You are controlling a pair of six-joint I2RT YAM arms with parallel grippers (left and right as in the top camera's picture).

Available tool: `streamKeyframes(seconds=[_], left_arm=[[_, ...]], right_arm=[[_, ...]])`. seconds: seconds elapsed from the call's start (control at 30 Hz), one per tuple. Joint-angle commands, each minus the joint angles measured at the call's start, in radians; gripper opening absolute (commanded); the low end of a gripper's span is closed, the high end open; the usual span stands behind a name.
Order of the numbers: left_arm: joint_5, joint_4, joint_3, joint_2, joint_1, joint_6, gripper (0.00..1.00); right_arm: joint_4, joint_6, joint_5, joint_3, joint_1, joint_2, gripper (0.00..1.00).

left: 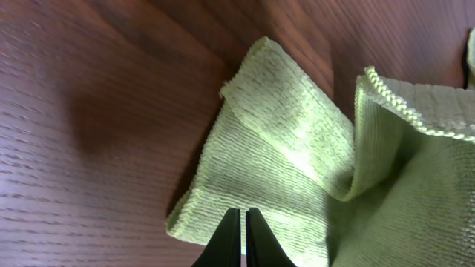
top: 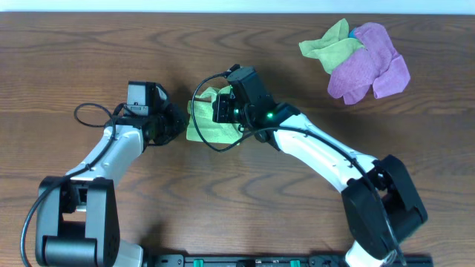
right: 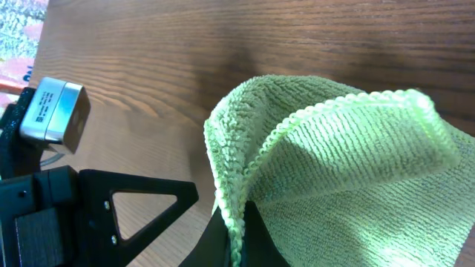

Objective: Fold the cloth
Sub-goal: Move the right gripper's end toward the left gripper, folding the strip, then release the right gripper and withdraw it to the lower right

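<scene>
A light green cloth [top: 210, 127] lies partly folded at the table's middle, between my two grippers. My right gripper [top: 225, 111] is shut on the cloth's hemmed edge [right: 237, 215] and holds that edge lifted, so the cloth [right: 356, 170] drapes in a loose fold. My left gripper [top: 178, 123] is at the cloth's left side. In the left wrist view its fingers [left: 243, 215] are shut, with the tips over the cloth's near corner [left: 245, 178], and nothing shows between them. A raised flap of the cloth [left: 415, 148] stands to the right.
A pile of other cloths sits at the back right: a purple one [top: 369, 65] and a yellow-green one [top: 330, 44]. My left arm's black frame [right: 82, 204] is close beside the held edge. Bare wooden table [top: 111, 59] surrounds the cloth.
</scene>
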Motion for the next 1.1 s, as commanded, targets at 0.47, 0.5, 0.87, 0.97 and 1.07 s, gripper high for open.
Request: streamKeyframes(seconds=[0.47,0.5,0.87,0.97,1.07], left_arm=[[-0.053,-0.052,0.003,-0.012,0.082,0.039,0.06],[-0.053,-0.056,0.003,-0.012,0.086,0.044,0.06],[-0.053,-0.067,0.003,-0.012,0.096,0.048,0.06],[-0.053,-0.067,0.003,-0.012,0.096,0.048,0.06],[-0.053,-0.067,0.003,-0.012,0.096,0.048,0.06]], right_arm=[[0.045,-0.011,-0.011,0.034,0.093,0.130,0.01],[0.045,-0.011,-0.014,0.037,0.097,0.134,0.01],[0.088,-0.011,-0.010,0.042,0.124,0.164,0.01],[0.101,-0.011,-0.009,0.042,0.124,0.169,0.01],[0.110,0.005,-0.011,0.042,0.124,0.190,0.01]])
